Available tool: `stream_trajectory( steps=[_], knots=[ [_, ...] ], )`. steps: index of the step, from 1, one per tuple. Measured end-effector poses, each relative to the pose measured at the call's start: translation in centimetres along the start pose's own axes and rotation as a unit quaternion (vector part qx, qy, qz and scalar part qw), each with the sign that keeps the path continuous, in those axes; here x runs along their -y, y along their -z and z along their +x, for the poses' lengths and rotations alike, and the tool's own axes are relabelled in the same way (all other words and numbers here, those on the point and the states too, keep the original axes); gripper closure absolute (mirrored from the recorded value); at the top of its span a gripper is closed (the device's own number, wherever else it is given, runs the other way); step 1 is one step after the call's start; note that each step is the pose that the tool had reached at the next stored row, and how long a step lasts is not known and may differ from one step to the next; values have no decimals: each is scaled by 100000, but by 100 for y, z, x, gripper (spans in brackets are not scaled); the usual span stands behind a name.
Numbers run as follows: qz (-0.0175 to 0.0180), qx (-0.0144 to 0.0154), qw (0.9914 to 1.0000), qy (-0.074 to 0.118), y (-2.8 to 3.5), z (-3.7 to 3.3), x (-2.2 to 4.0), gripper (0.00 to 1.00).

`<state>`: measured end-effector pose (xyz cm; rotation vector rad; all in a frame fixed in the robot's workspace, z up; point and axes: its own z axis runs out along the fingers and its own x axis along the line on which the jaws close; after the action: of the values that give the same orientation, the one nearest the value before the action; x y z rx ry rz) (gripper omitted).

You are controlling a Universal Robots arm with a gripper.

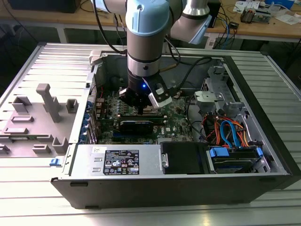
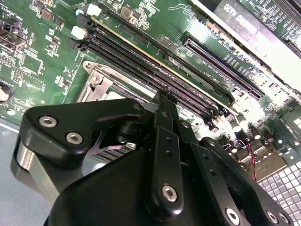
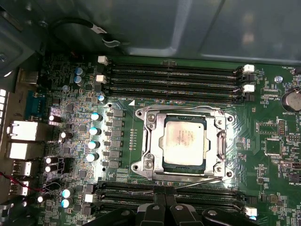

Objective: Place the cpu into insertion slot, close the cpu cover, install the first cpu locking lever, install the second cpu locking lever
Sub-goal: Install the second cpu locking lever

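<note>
In the first wrist view the cpu (image 3: 184, 141), its silver-grey top up, lies flat in the insertion slot (image 3: 146, 165) on the green board. The cpu cover (image 3: 221, 141) is down around it as a silver frame. A thin locking lever (image 3: 200, 182) slants along the socket's edge nearest my gripper (image 3: 168, 200). The lever runs right past the black fingertips, which stand together; they do not grip it. The exterior view has the gripper (image 1: 142, 110) low over the motherboard inside the case. In the second wrist view the fingers (image 2: 162, 122) hang by the middle of a socket edge.
Long black memory slots (image 3: 174, 77) flank the socket on both sides, with capacitors (image 3: 94, 136) beside it. In the exterior view a black card (image 1: 136, 125), a power supply (image 1: 120, 162) and a drive bay with cables (image 1: 230, 134) crowd the open case; a grey fixture (image 1: 47, 101) stands at that view's left.
</note>
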<state>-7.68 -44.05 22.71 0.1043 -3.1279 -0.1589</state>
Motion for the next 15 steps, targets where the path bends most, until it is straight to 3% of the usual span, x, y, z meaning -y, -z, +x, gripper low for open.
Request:
stream_trajectory(
  steps=[6,15],
  knots=[
    [1,2,100000,0,0,0,0,89],
    [-264,-179,99999,-18,-1,38,-3,89]
  ],
)
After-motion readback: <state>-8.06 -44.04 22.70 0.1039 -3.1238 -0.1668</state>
